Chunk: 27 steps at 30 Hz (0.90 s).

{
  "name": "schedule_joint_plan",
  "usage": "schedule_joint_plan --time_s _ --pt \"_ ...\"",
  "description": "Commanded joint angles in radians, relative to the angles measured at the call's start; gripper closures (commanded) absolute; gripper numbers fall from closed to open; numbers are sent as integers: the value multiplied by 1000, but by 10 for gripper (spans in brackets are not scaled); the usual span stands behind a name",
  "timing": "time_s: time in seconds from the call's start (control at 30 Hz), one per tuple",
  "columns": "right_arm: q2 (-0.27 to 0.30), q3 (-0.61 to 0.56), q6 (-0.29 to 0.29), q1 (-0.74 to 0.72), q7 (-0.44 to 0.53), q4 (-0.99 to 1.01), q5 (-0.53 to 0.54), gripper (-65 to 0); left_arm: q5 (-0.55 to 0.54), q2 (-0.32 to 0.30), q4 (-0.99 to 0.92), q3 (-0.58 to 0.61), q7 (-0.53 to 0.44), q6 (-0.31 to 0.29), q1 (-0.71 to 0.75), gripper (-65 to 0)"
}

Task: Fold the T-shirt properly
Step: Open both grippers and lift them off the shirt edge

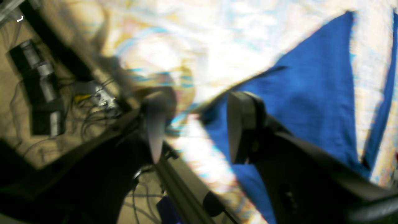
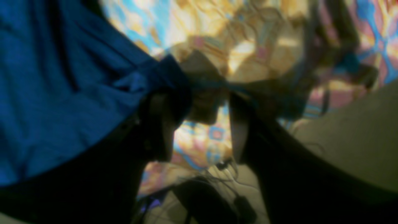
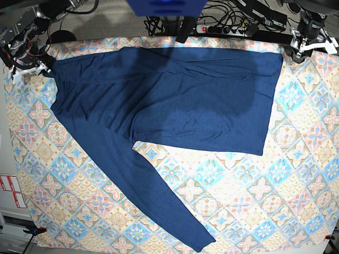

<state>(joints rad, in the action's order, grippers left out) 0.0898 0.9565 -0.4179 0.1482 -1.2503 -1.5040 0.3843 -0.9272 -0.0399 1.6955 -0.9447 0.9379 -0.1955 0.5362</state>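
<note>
The dark navy T-shirt [image 3: 175,100] lies spread flat across the back of the table, with one long sleeve [image 3: 148,196] running down toward the front edge. My right gripper [image 3: 33,66] is at the shirt's far-left corner. In the right wrist view it [image 2: 199,102] is open, and the shirt [image 2: 62,93] ends in a bunched corner by its left fingertip. My left gripper [image 3: 312,45] hovers just beyond the shirt's back-right corner. In the left wrist view it [image 1: 199,99] is open and empty, with the shirt [image 1: 311,93] beside its right finger.
A pastel tile-patterned tablecloth [image 3: 254,196] covers the table. A power strip with cables [image 3: 222,26] runs behind the back edge, and a blue block [image 3: 167,6] hangs over the top middle. More cables and boxes [image 1: 46,87] lie on the floor beside the table.
</note>
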Motion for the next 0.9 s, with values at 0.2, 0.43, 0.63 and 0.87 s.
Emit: schedule_joint_plan --time_s 0.2,0.43,0.63,0.87 --pt "23 2 -6 -9 17 -126 28 -275 -11 16 111 -9 -23 -2 0 -315" --pt "23 5 -6 15 17 -140 32 -275 -11 41 134 -53 -15 -2 -14 -315" --pt "3 2 -6 18 17 -145 28 -275 -11 39 134 -58 -15 -2 -15 -315" --pt "0 2 -6 18 17 -145 32 -275 -11 38 134 -58 -18 -2 -15 -315"
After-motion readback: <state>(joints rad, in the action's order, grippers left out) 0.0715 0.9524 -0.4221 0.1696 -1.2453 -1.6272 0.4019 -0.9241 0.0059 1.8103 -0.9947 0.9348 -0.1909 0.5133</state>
